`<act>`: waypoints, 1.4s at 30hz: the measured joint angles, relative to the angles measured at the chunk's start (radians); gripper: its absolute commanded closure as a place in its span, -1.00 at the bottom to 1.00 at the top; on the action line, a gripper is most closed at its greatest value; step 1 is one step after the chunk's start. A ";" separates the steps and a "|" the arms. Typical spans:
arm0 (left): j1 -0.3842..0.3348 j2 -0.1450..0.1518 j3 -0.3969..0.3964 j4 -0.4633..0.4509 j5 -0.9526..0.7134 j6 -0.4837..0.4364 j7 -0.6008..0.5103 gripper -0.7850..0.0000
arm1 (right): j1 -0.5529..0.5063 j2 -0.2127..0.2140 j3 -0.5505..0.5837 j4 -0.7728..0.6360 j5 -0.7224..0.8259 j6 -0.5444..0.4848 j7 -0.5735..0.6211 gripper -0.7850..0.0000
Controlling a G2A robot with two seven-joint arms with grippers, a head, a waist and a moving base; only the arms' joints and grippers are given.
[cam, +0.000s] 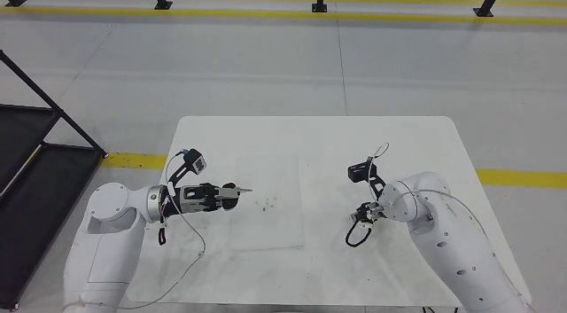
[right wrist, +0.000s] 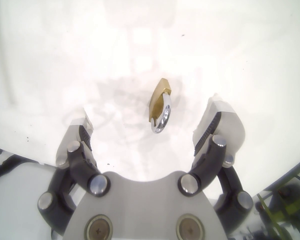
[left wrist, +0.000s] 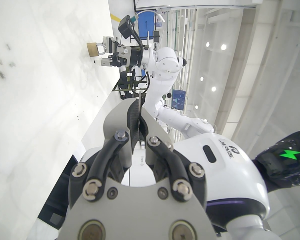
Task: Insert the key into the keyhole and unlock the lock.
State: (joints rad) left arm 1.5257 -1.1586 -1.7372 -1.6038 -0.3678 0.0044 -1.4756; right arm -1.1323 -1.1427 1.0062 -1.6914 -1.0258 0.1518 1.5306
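Observation:
A brass padlock (right wrist: pixel 158 98) with a silver shackle (right wrist: pixel 163 120) rests on the white table (cam: pixel 354 144), its shackle end facing my right gripper (right wrist: pixel 152 114). That gripper is open, one finger on each side of the lock and neither touching it. The left wrist view shows the same padlock (left wrist: pixel 92 49) far off, between the right gripper's fingers (left wrist: pixel 107 62). My left gripper (left wrist: pixel 139 116) is shut on the key (left wrist: pixel 139 101), whose thin metal blade sticks out past the pads. In the top view the left gripper (cam: pixel 230 193) hovers over the table's left half, with the key (cam: pixel 243 191) pointing toward the right gripper (cam: pixel 359 216).
Small dark specks (cam: pixel 270 202) mark the table between the two arms. A black cable loop (cam: pixel 357 235) hangs by the right wrist. A black metal frame (cam: pixel 35 180) stands on the floor left of the table.

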 measured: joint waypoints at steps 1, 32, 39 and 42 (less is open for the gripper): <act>0.000 0.000 0.000 0.000 0.000 0.000 0.000 1.00 | -0.004 0.000 0.001 0.010 -0.005 0.008 -0.008 -1.00; 0.000 0.000 0.000 0.000 0.000 0.000 0.000 1.00 | 0.026 -0.007 0.004 0.069 0.037 0.079 0.003 0.11; 0.000 0.000 0.000 0.000 0.000 0.000 0.000 1.00 | 0.027 -0.010 -0.009 0.082 0.041 0.070 -0.009 0.27; 0.000 0.000 0.000 0.000 0.000 0.000 0.000 1.00 | 0.030 -0.012 -0.014 0.089 0.040 0.070 -0.013 0.60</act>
State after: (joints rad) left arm 1.5257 -1.1586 -1.7372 -1.6038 -0.3678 0.0044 -1.4756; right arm -1.1021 -1.1550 0.9927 -1.6025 -0.9856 0.2215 1.5175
